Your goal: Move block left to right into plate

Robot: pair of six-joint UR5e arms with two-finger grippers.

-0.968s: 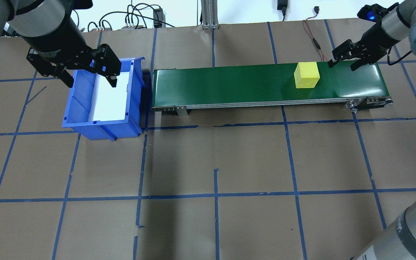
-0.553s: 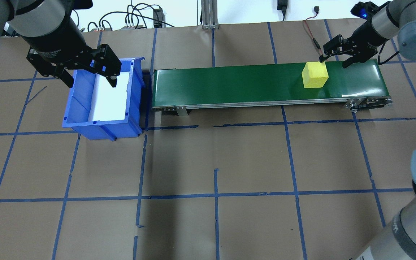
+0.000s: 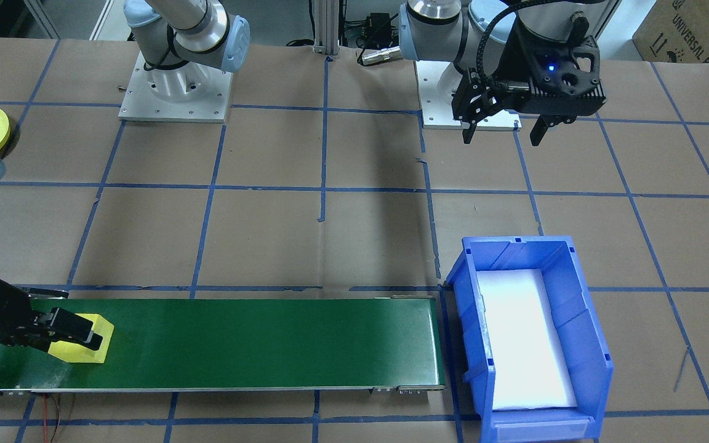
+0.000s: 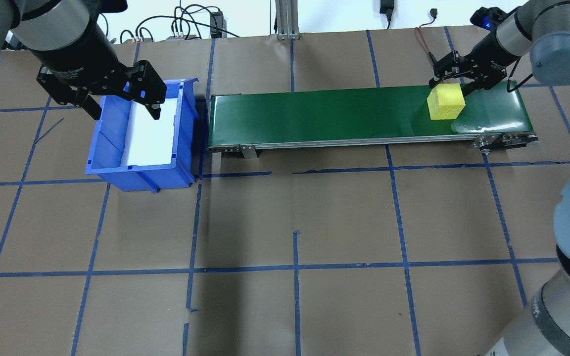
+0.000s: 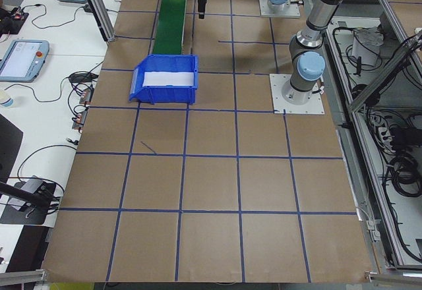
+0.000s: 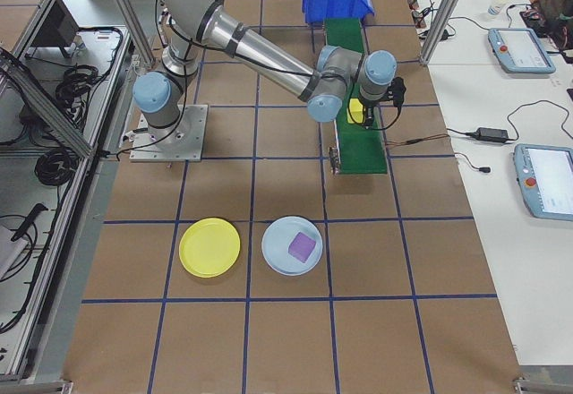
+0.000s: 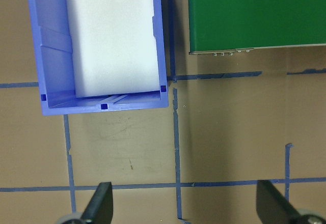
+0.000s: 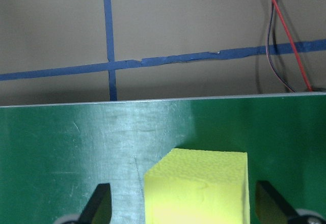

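— Block first: yellow, cube-shaped, with a fine pitted face in the right wrist view, so I'd judge it foam, light and a little soft. It sits on the green conveyor belt, close to the end farthest from the blue bin.

— Where would you take it?

— By two opposite flat sides, near the middle of their height. Foam should give slightly under the pads and not slip much; a gentle squeeze ought to do (a hard one may dent it). Nothing about it looks fragile.

— And the right gripper?

— Its jaws are spread wider than the block and stand on either side of it. In the wrist view each finger shows a gap from the block's face, so they have not closed on it.

— The left gripper?

— Spread wide too, holding nothing, hovering above the open table on the robot's side of the bin, which has a white liner and sits just beyond the belt's other end.

— The yellow plate?

— Well apart from the belt, on the table past the block's end and toward the robot's side. Beside it sits a pale blue plate with a purple block on it.
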